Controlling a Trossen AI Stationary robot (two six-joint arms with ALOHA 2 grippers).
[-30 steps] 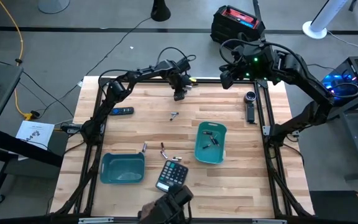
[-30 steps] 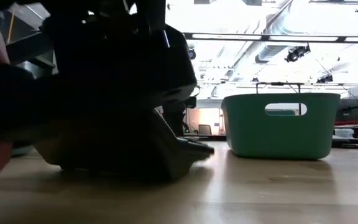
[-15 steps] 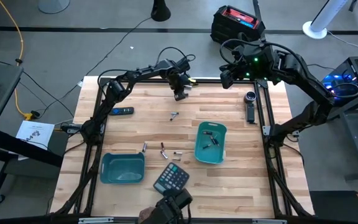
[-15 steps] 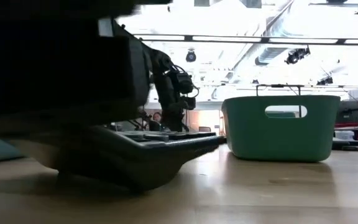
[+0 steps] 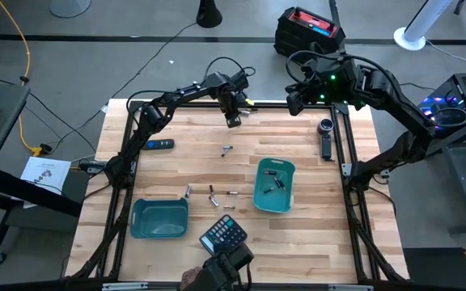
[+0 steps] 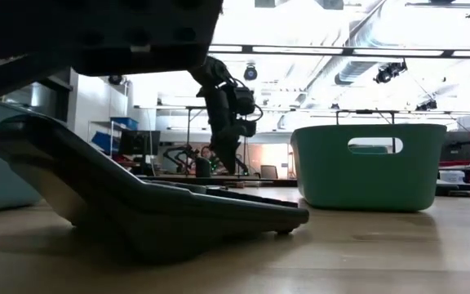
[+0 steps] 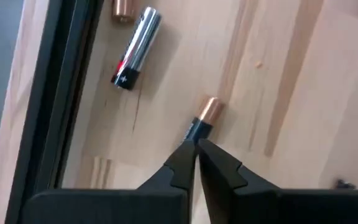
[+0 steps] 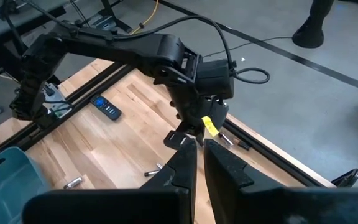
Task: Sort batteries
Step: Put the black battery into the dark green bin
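My left gripper [image 5: 233,120] stands at the table's far edge, shut on nothing, above a copper-topped battery [image 7: 204,121]. Beside it on the wood lie a silver battery [image 7: 135,46] and another copper end [image 7: 122,9]. More batteries lie loose mid-table [image 5: 227,149] and nearer the front [image 5: 213,196] [image 5: 231,194] [image 5: 188,191]. Several sit inside the right teal bin [image 5: 275,186]. My right gripper [image 5: 294,103] hangs shut beyond the far edge with nothing in it. My left gripper has its two closed, empty fingertips over the battery's dark body [image 7: 199,129], pointing down from above. The copper end [image 7: 211,109] sticks out past the tips. The battery lies on the wood.
A left teal bin [image 5: 160,218] stands near the front. A dark calculator [image 5: 223,234] lies askew beside it, with a person's hand and a dark object [image 5: 221,267] at the near edge. A black remote [image 5: 159,145] lies at the left and a dark cylinder [image 5: 326,139] at the right.
The person's hand at the near edge has turned the calculator and drawn it a little toward the near edge. In the low view the hand has moved off it, and the calculator now shows propped at a slant.
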